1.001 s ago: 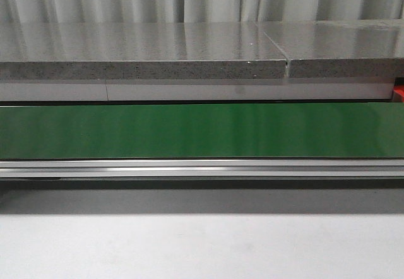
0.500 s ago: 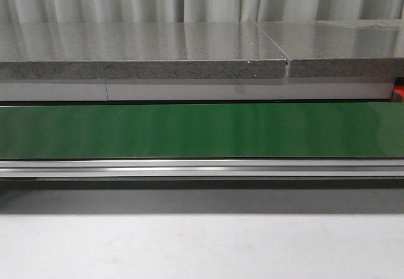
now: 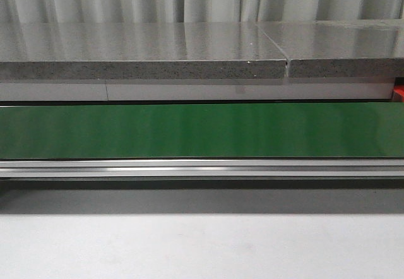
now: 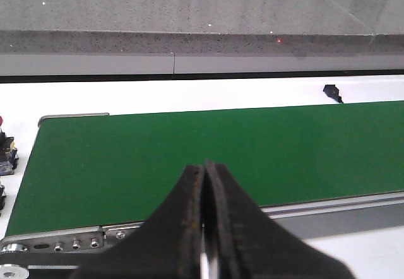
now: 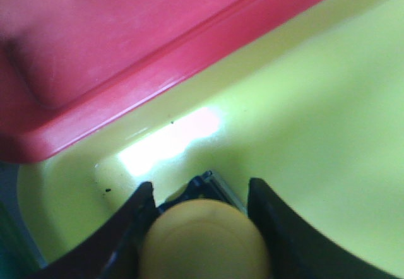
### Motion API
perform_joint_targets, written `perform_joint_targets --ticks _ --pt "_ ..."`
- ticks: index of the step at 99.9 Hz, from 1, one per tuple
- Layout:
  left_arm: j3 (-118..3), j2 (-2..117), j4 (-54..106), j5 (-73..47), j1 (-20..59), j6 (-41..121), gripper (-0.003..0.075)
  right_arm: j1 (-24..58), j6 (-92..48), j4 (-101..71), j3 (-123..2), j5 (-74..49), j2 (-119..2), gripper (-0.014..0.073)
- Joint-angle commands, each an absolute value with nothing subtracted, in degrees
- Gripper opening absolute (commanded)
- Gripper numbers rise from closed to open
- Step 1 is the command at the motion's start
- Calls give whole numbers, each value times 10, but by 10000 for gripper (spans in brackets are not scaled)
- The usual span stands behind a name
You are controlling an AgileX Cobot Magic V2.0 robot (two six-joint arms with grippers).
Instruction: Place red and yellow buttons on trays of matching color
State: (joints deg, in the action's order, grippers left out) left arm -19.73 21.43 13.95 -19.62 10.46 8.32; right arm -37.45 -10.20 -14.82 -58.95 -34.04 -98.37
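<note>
Right wrist view: yellow button pinched btwn the right gripper fingers, hanging right over the yellow tray, red tray just beside. Left gripper fingers pressed together, empty, above the green belt. Prob just needs lowering straight down & letting go.

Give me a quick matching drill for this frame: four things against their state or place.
Things:
1. left pincer
2. right pincer
3. yellow button
4. red tray

States or places:
A. lies alongside the yellow tray
B. shut with nothing between its fingers, above the green belt
C. held between two dark fingers, over the yellow tray
D. closed around a button

Pairs: 1-B, 2-D, 3-C, 4-A
</note>
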Motion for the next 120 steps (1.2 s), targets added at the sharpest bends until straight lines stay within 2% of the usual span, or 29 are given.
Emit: perform_joint_targets --ticks 1,11,20,44,89,120 --pt "-212 217 144 -153 110 83 -19 -379 -106 -149 -601 -336 -963 377" --pt "-212 217 144 -153 110 83 -19 -379 -106 -149 -601 -338 -959 577" --pt "-212 217 144 -153 110 83 -19 -379 -106 -149 -601 -335 -954 649" --pt "-212 217 144 -153 110 83 -19 -356 -112 -150 -601 -299 -899 645" --pt "-212 217 144 -153 110 83 -19 -150 -157 -149 -600 -298 -707 645" --pt "-212 217 144 -153 110 83 -19 -103 -165 -148 -508 -302 -545 645"
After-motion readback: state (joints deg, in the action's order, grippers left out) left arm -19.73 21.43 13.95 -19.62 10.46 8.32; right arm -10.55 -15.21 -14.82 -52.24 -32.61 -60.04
